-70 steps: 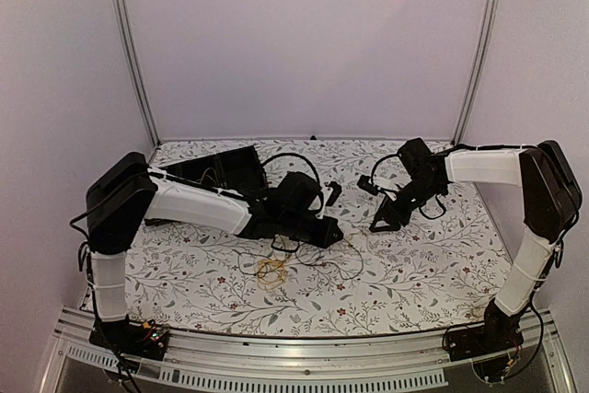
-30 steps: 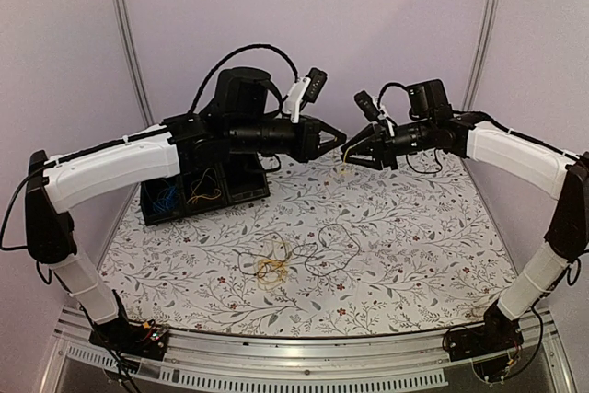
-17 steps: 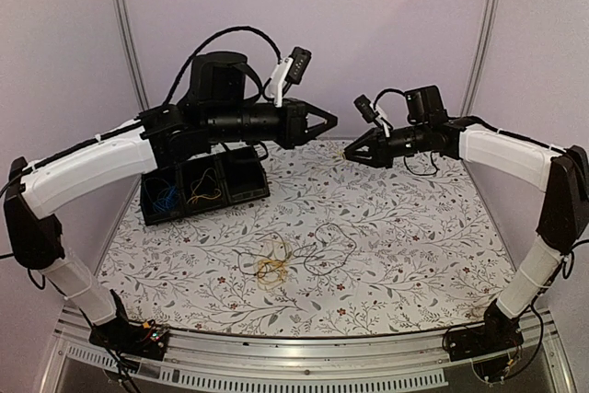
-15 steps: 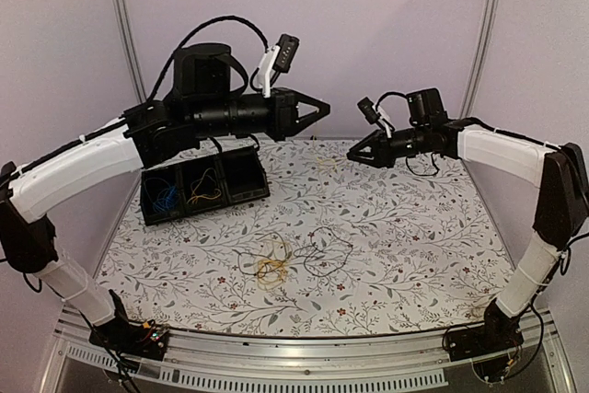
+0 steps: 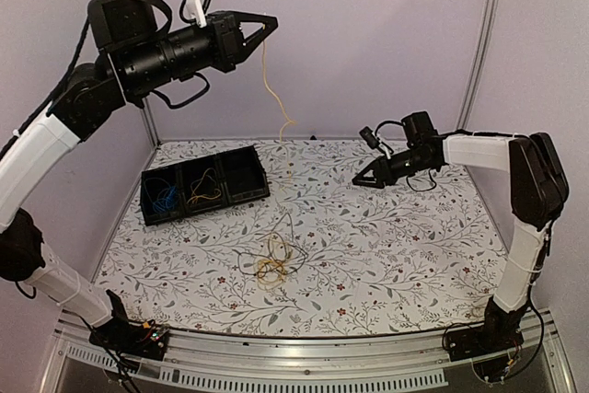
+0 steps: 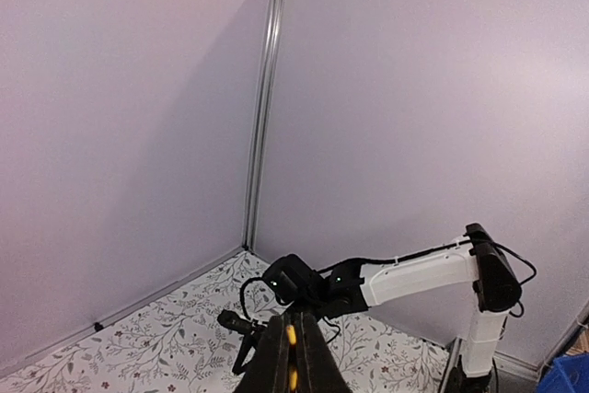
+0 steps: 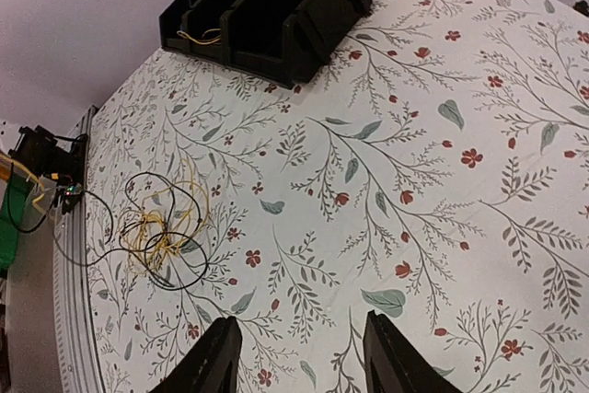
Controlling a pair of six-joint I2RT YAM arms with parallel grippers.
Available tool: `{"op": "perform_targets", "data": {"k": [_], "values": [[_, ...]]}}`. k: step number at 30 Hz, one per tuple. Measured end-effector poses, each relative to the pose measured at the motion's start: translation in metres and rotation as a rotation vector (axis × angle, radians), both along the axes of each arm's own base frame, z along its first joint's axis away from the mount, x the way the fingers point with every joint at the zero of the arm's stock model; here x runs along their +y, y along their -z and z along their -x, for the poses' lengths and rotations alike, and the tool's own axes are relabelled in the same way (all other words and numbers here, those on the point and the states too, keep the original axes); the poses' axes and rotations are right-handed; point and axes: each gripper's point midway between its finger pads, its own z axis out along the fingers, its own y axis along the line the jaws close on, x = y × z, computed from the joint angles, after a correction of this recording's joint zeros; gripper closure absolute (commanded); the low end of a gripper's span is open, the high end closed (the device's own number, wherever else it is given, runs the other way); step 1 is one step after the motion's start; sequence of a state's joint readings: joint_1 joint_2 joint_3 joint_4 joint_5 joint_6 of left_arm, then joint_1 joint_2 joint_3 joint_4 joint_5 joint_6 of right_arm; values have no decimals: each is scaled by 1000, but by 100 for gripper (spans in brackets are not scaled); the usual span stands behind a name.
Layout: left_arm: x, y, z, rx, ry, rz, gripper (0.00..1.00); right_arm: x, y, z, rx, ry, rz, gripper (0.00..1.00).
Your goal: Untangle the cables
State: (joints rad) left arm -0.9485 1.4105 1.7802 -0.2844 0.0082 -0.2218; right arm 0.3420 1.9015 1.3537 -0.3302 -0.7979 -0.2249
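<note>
Cables (image 5: 271, 264) lie in a small tangle of yellow and black loops on the flowered table (image 5: 414, 246), in the lower middle of the top view and well apart from both arm bases. In the right wrist view the same tangle (image 7: 161, 232) sits at the left of the frame, with thin dark loops spreading out around a yellow core.

One yellow cable (image 5: 282, 126) rises out of that heap. It runs up through the middle of the top view to the upper left, where the left gripper (image 5: 265, 25) is held high above the table. Its fingers are clenched on the strand. The left wrist view confirms this: the left gripper (image 6: 290, 338) shows the yellow cable (image 6: 291, 356) pinched between closed fingers at the bottom centre of the frame.

The right gripper (image 5: 363, 178) hangs low over the table at centre right of the top view, clear of the hanging strand. In its own view the right gripper (image 7: 299, 338) has its fingers spread, with only bare tabletop between them.

A black tray (image 5: 202, 211) with three compartments stands at the left of the table. A blue cable (image 5: 166, 198) lies in its left compartment and a yellow coil (image 5: 204, 195) in the middle one. The tray (image 7: 304, 34) appears at the top of the right wrist view.
</note>
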Motion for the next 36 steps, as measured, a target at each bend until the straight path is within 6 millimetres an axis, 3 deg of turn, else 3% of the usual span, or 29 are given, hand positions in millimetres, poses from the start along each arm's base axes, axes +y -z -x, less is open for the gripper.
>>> {"op": "perform_targets", "data": {"k": [5, 17, 24, 36], "values": [[10, -30, -5, -44, -60, 40, 100, 20, -13, 30, 28, -145, -100, 38], [7, -17, -15, -25, -96, 18, 100, 89, -64, 105, -108, -371, -132, 32], [0, -16, -15, -21, -68, 26, 100, 118, -58, 122, -153, -436, -96, 31], [-7, -23, -6, -9, -1, 58, 100, 132, -27, 126, -221, -534, -94, 29]]}}
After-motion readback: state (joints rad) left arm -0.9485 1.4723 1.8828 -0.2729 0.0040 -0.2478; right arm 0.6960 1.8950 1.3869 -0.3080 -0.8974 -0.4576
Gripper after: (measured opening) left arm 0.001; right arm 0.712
